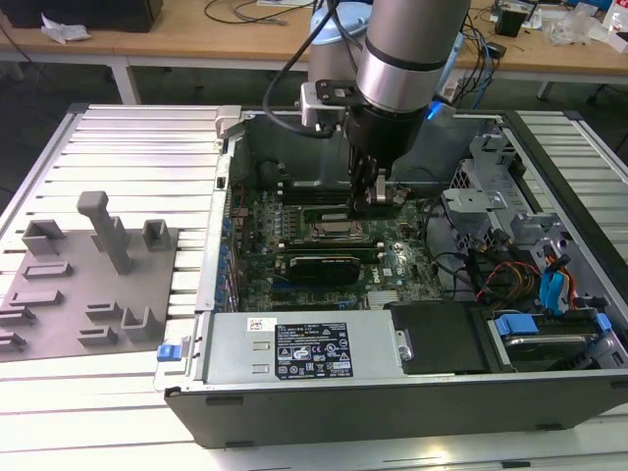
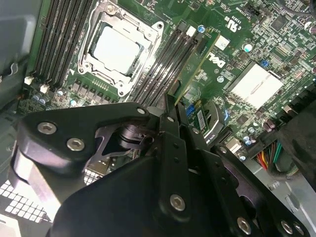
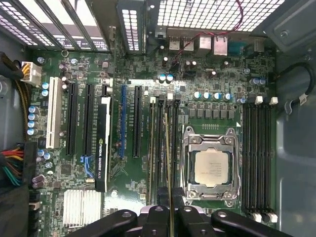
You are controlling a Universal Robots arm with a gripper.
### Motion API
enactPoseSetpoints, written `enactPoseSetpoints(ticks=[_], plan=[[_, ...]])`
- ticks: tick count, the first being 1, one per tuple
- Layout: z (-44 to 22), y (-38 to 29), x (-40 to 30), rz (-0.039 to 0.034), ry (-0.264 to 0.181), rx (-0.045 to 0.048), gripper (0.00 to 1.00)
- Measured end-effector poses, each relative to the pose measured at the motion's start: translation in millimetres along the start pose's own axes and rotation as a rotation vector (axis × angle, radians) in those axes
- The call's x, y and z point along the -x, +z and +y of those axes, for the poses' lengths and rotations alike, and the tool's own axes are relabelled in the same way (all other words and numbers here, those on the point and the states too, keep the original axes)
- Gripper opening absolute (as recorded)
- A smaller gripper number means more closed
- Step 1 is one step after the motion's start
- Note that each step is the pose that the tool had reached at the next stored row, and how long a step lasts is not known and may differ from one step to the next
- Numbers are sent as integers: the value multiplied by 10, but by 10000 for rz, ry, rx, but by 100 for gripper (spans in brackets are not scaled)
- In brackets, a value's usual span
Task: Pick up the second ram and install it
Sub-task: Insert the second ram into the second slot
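My tool point(image 3: 168, 219) clenched on the second ram point(image 3: 168, 163), stick edge-on over the slots point(image 3: 163, 148) at nine o'clock of the CPU socket point(image 3: 211, 168), inside the open computer case point(image 1: 392, 392).

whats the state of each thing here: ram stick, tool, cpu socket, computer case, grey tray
ram stick: gripped on edge by the tool, above the memory slots beside the cpu socket
tool: shut on the ram stick, inside the case
cpu socket: chip in place, no cooler on it
computer case: lying open, side panel off
grey tray: outside the case, no stick in it
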State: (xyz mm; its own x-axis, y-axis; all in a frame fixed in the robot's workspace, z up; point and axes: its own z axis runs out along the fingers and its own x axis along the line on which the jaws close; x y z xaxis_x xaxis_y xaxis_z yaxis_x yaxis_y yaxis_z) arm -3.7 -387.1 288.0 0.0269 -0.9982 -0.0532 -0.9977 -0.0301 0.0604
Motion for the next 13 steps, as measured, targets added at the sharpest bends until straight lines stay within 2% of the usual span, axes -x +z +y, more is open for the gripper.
enactPoseSetpoints(ticks=[11, 13], plan=[[-9, 112, -6, -7, -1, 0, 14], [27, 128, 1, -33, 6, -2, 14]])
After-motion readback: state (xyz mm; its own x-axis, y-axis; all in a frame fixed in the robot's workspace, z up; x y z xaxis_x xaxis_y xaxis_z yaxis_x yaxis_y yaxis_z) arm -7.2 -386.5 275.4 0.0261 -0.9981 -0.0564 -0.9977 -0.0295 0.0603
